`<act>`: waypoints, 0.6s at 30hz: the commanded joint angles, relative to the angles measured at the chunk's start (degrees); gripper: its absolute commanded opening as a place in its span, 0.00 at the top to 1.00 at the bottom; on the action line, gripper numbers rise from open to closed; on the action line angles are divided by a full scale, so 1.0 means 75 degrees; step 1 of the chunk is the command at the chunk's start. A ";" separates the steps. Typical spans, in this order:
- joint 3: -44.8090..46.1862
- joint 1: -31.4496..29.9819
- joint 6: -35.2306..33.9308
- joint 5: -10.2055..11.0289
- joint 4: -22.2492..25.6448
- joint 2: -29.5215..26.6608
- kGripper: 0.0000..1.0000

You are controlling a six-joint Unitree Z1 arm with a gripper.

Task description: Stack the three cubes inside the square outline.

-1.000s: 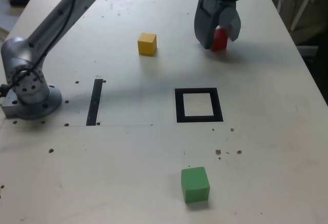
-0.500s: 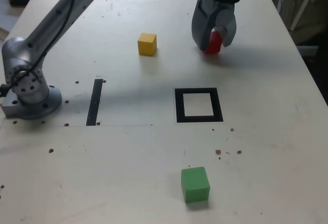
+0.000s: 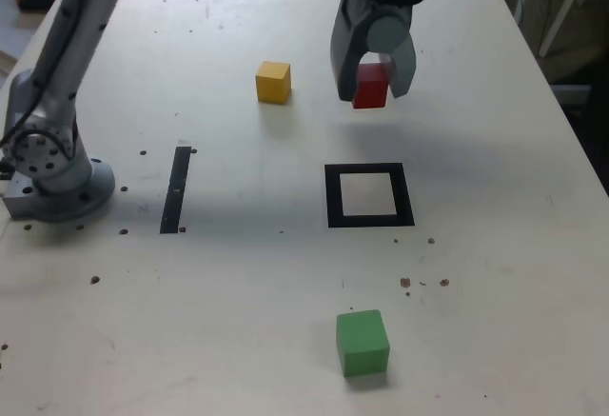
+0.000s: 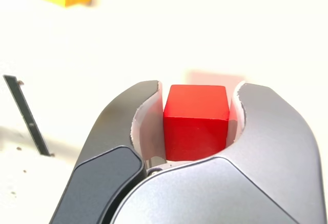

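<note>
Jaws gripping red cube by opposite sides, probably for square lowering into black outline.

Count in view: cubes, 3 (1 red, 1 yellow, 1 green); black square outline, 1; black straight strip, 1; robot arm, 1; white table, 1.
</note>
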 commanded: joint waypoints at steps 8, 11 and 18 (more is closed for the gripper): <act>0.1226 -0.1068 -0.0604 -0.0093 -0.0807 -0.0856 0.70; 0.1547 -0.1372 -0.0834 -0.0064 -0.1029 -0.0982 0.70; 0.2218 -0.1890 -0.1267 0.0031 -0.1542 -0.1147 0.70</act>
